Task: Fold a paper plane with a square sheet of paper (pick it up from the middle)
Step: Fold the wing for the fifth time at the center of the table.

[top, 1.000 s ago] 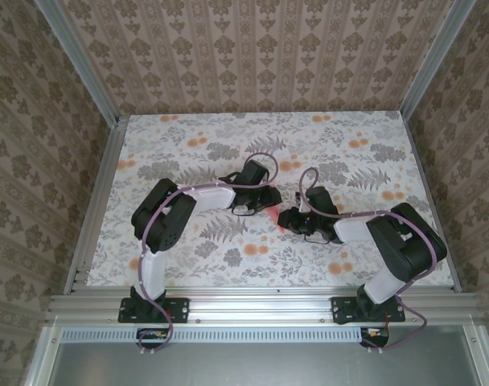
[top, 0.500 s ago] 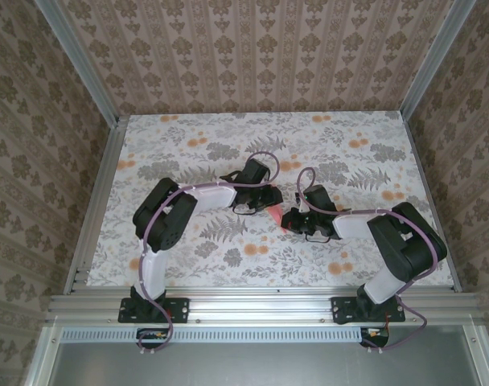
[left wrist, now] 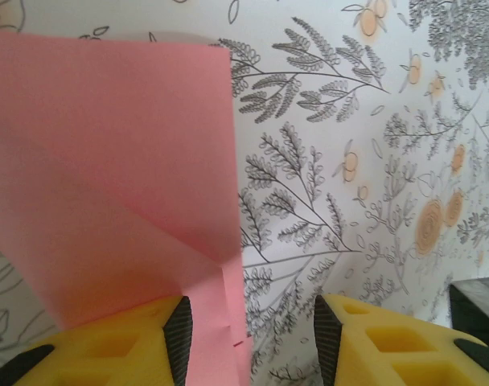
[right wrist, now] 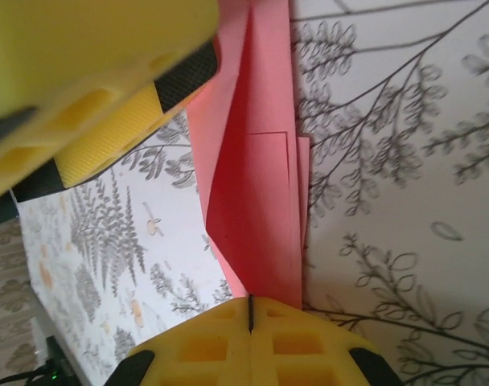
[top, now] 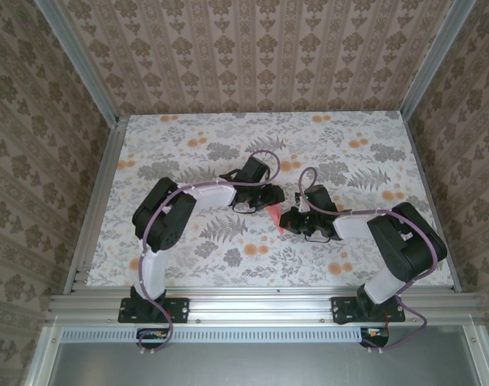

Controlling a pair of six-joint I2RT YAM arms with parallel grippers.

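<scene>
Two arms (top: pixel 180 211) meet mid-desk (top: pixel 188 145) over a part-folded pink paper sheet (top: pixel 274 214).
Sheet sits betw. both grippers at desk centre, creased, flaps overlapping. Right gripper (right wrist: pixel 250 312): fingers pressed together, pinching one end. Left gripper (left wrist: pixel 248 326): fingers spread, sheet edge in the gap.

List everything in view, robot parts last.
thin salmon-pink paper sheet: one, pink, partly folded, at table centre between the grippers.
floral-print table surface: one, white and grey with orange flowers, under everything.
patterned wallpaper walls: three, beige-brown, around the table.
aluminium frame rail: one, silver, along the near edge.
robot arms: two, white and black, bolted at the near edge.
left gripper: one, yellow, open beside the sheet's edge.
right gripper: one, yellow, shut on the sheet.
</scene>
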